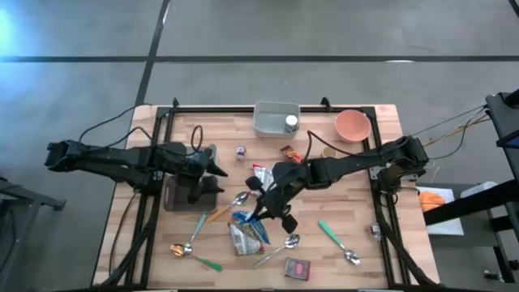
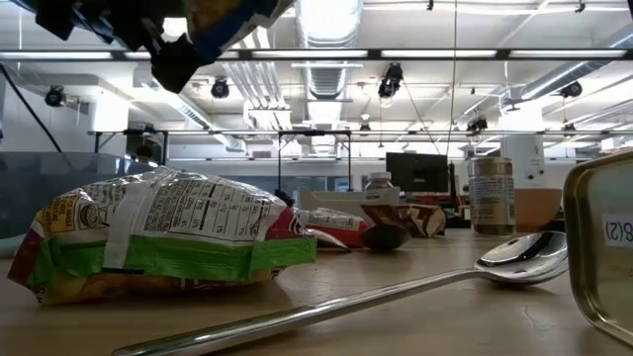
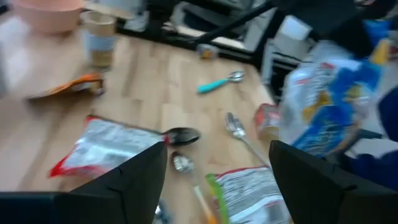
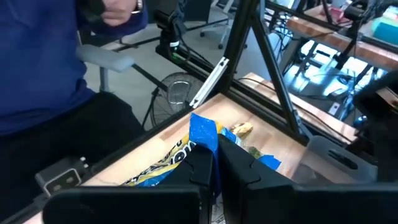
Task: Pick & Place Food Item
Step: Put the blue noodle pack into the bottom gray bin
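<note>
Between the right gripper's fingers: a blue snack bag, pinched at its top edge by the closed right gripper and hanging off the table.
Right gripper position: above the middle of the table, its arm reaching in from the right side.
Just below the right gripper: a green-and-white snack bag lying flat on the wood, a spoon beside it.
Near the right gripper, toward the left arm: a red-and-silver packet and another spoon.
Left gripper: fingers spread apart, nothing between them, left gripper facing the held bag from close by.
Farther from both grippers: a grey bin and a pink bowl at the table's far edge.
Beyond the table: a person in a blue top.
</note>
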Motion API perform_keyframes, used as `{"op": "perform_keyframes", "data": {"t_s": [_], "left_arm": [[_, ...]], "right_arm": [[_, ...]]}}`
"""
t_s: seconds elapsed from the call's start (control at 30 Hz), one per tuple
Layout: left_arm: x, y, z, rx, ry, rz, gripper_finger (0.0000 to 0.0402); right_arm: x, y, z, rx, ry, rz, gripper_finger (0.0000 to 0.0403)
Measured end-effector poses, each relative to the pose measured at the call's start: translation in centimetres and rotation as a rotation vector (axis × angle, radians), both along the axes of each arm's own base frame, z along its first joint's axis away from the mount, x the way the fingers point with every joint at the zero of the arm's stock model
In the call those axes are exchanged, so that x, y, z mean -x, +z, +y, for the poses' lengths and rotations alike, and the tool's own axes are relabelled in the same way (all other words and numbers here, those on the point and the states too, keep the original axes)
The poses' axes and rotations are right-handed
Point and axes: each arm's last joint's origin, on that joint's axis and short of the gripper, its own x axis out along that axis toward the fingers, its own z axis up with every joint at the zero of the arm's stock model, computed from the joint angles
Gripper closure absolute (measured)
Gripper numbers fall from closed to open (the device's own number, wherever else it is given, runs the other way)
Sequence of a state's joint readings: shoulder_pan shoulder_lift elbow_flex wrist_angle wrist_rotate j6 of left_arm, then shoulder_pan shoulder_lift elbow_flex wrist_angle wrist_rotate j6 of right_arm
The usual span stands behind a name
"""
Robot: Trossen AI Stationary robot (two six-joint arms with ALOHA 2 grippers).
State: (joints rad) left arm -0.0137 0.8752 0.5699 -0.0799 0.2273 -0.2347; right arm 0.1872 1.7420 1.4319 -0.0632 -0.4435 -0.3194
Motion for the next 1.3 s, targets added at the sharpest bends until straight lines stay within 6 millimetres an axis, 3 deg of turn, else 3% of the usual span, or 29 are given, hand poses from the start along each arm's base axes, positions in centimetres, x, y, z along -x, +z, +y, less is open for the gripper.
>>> {"op": "perform_keyframes", "data": {"t_s": [0.53,0.87,1.3], "left_arm": [[-2.1,0.0,-1.7,0.019,-0.19,-0.113,0.0104],[-2.4,0.4,-2.2,0.027,-0.219,-0.172,0.0104],[-3.3,-0.5,-2.7,0.07,-0.257,-0.132,0.0104]], "right_arm": [[-0.4,0.7,-1.0,0.028,0.034,-0.117,0.0395],[-0.7,0.6,-1.1,0.024,0.043,-0.14,0.0395],[-1.3,0.0,-2.1,0.025,0.018,-0.137,0.0395]]}}
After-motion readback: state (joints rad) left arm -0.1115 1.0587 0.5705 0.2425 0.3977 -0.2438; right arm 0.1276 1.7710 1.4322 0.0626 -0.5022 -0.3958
